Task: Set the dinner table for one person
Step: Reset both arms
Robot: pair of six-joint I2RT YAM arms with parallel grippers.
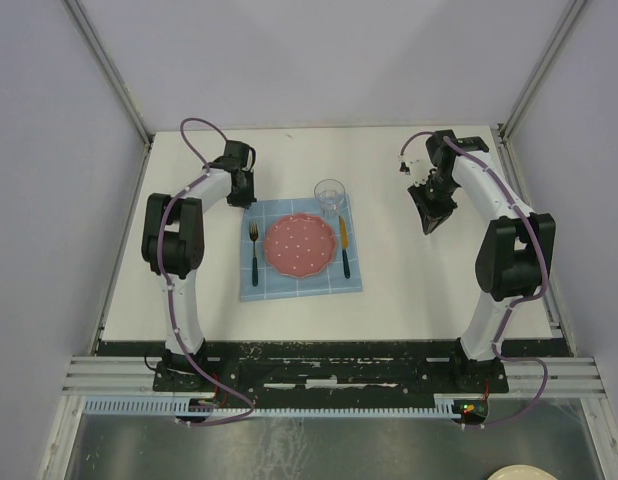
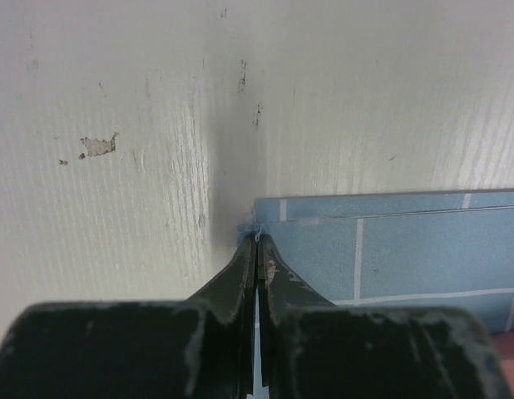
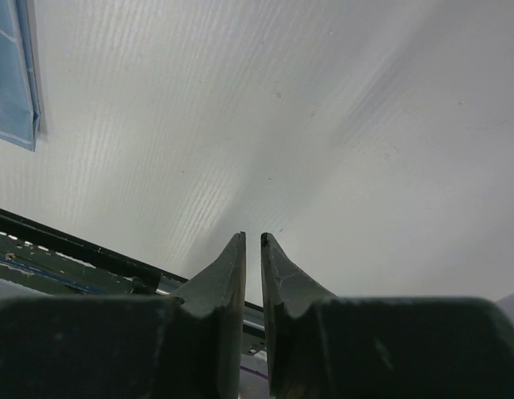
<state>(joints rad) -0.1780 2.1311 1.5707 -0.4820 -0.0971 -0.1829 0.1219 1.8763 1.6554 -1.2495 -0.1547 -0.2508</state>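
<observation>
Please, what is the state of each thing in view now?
Left gripper: shut, tips at corner of placemat.
Right gripper: barely open, empty.
Placemat: spread flat.
Glass: upright, empty.
Plate: centred on placemat, empty.
Fork: lying left of plate.
Utensil: lying right of plate.

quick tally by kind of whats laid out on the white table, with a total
placemat: 1
plate: 1
glass: 1
fork: 1
yellow-and-blue utensil, kind unclear: 1
total on the dinner table: 5

Closed jaws at placemat (image 2: 382, 249) corner
</observation>
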